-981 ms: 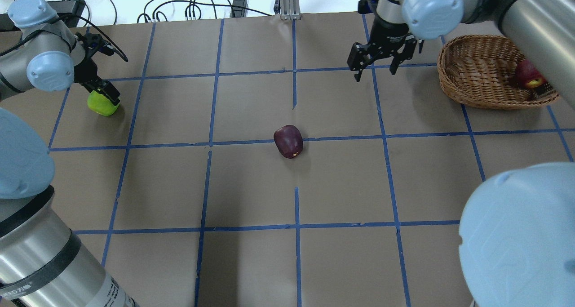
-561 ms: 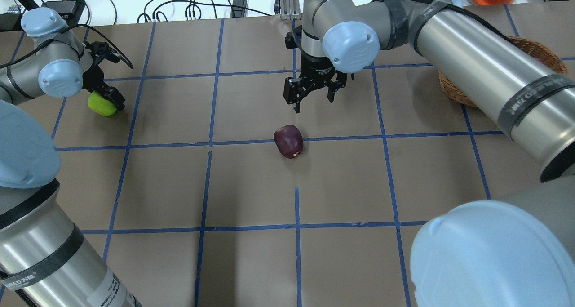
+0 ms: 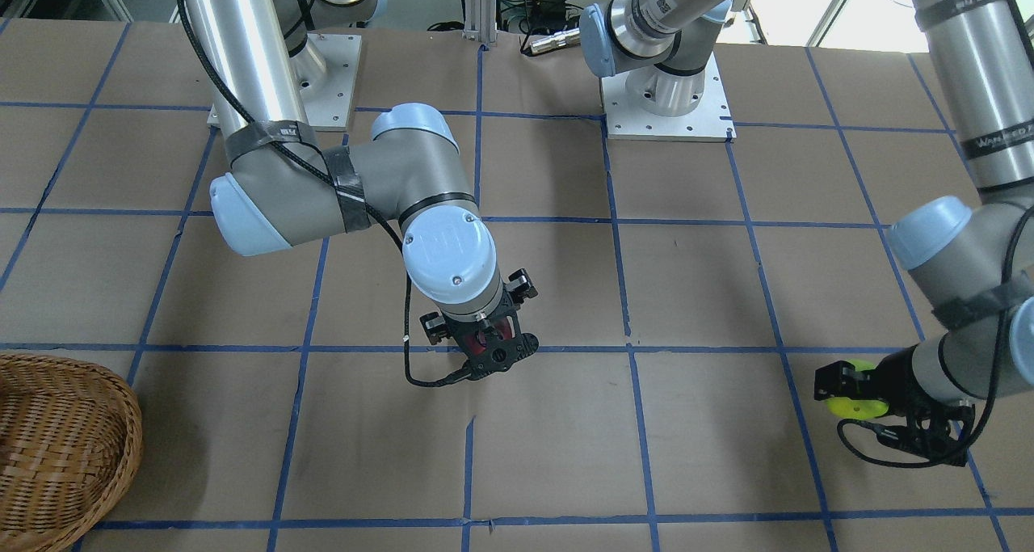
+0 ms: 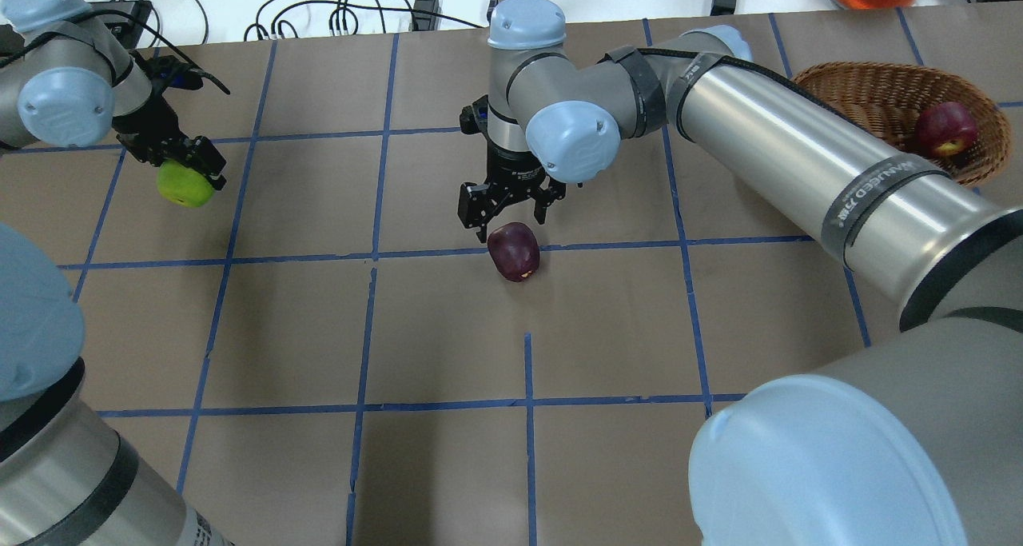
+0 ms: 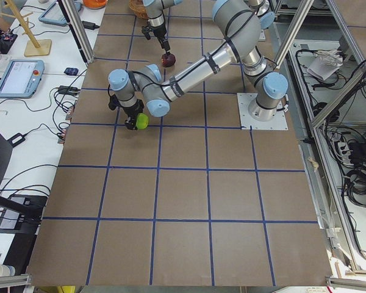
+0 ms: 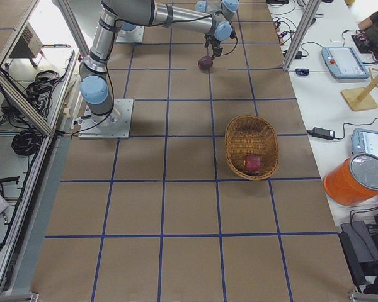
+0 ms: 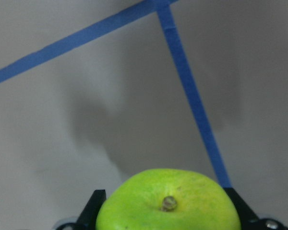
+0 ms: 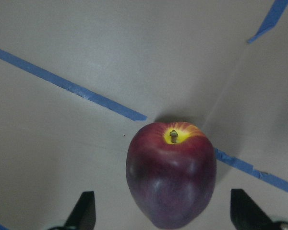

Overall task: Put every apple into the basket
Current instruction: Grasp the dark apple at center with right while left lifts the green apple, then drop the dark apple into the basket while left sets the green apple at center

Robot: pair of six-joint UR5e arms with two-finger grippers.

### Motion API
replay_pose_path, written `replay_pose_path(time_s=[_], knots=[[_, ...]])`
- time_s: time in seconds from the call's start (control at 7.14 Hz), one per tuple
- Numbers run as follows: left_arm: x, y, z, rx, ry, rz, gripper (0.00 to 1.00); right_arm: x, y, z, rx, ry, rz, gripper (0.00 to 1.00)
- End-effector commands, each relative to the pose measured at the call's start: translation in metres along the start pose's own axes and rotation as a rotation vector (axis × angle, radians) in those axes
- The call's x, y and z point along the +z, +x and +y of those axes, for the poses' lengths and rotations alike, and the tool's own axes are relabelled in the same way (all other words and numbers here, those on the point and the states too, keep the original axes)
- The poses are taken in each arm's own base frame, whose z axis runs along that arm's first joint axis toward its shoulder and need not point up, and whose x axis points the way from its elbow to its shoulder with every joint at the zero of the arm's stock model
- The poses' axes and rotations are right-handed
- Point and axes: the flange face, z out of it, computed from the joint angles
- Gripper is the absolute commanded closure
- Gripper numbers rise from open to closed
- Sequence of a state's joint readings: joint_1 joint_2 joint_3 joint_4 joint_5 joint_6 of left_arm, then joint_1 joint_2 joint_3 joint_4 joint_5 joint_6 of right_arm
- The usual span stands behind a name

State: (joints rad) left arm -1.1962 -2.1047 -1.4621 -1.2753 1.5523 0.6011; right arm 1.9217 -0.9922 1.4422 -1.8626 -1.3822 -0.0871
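Your right arm stretches to the table's middle, wrist pointing straight down, and the right gripper (image 4: 511, 220) hangs with its fingers spread just above the maroon apple (image 4: 514, 251). Your left arm is folded near the far left corner, where the left gripper (image 4: 190, 174) pinches the green apple (image 4: 184, 188) clear of the table. The red apple (image 4: 945, 128) lies in the basket (image 4: 863, 90) at the far right corner.

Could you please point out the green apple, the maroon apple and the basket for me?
green apple (image 4: 185, 186): overhead exterior view, on its bare front skin.
maroon apple (image 8: 172, 172): right wrist-mounted view, middle of its dark side.
basket (image 6: 251, 135): exterior right view, bare woven floor.
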Motion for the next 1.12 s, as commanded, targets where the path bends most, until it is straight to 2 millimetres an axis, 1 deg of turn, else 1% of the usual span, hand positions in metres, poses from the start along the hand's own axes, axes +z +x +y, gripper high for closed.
replay_pose_path(time_s=[0.0, 0.14, 0.28, 0.42, 0.56, 0.7, 0.84, 0.98], knots=[[-0.021, 0.069, 0.027, -0.152, -0.003, 0.092, 0.76, 0.03, 0.002, 0.005, 0.016, 0.025, -0.001, 0.0], [-0.017, 0.095, 0.036, -0.205, -0.005, 0.122, 0.76, 0.043, 0.004, 0.004, 0.022, 0.009, -0.003, 0.0], [-0.018, 0.12, 0.041, -0.209, 0.006, 0.168, 0.76, 0.051, 0.006, 0.003, 0.032, 0.029, -0.001, 0.0], [-0.018, 0.142, 0.049, -0.282, -0.003, 0.179, 0.76, 0.064, 0.009, 0.006, 0.033, 0.032, 0.007, 0.0], [-0.018, 0.164, 0.048, -0.317, -0.011, 0.176, 0.76, 0.073, 0.009, 0.01, 0.027, 0.062, 0.002, 0.0], [-0.021, 0.187, 0.042, -0.341, -0.012, 0.166, 0.76, 0.066, 0.013, 0.007, 0.023, 0.112, 0.019, 0.48], [-0.02, 0.209, 0.035, -0.355, -0.003, 0.154, 0.76, 0.048, 0.016, 0.006, 0.029, 0.139, 0.026, 0.97], [-0.014, 0.238, 0.027, -0.379, 0.009, 0.144, 0.76, 0.019, 0.024, 0.011, 0.043, 0.159, 0.051, 1.0]])
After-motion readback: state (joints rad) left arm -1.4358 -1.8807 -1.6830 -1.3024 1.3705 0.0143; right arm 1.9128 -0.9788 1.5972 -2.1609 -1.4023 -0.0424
